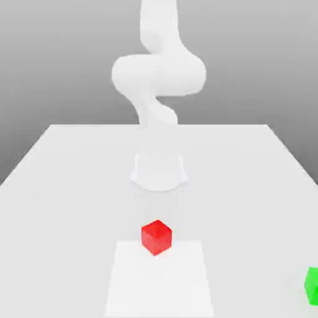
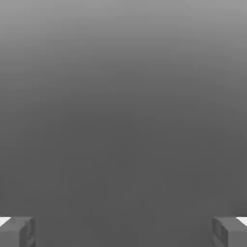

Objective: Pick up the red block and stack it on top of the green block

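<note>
A white table (image 1: 68, 186) fills the exterior view, with plain grey behind it. The white robot arm (image 1: 158, 71) stands at the far side of the table, on a round white base (image 1: 159, 172). The arm bends in thick curves and goes up past the top of the picture.

The red block (image 1: 156, 236) sits on the table in front of the base, near the middle. It is a small cube turned so one corner points toward the camera. It rests on the far edge of a paler square patch (image 1: 159, 282) marked on the table top. Nothing touches it.

The green block (image 1: 312, 285) sits on the table too, far off at the exterior view's right, close to the near corner. The edge of the picture cuts part of it off. The two blocks are well apart.

In the hand view, the gripper (image 2: 123, 231) has its two grey fingertips (image 2: 18, 231) standing far from each other, one at each side. So the gripper is wide open, and it holds nothing. Between the fingertips there is just smooth grey.
</note>
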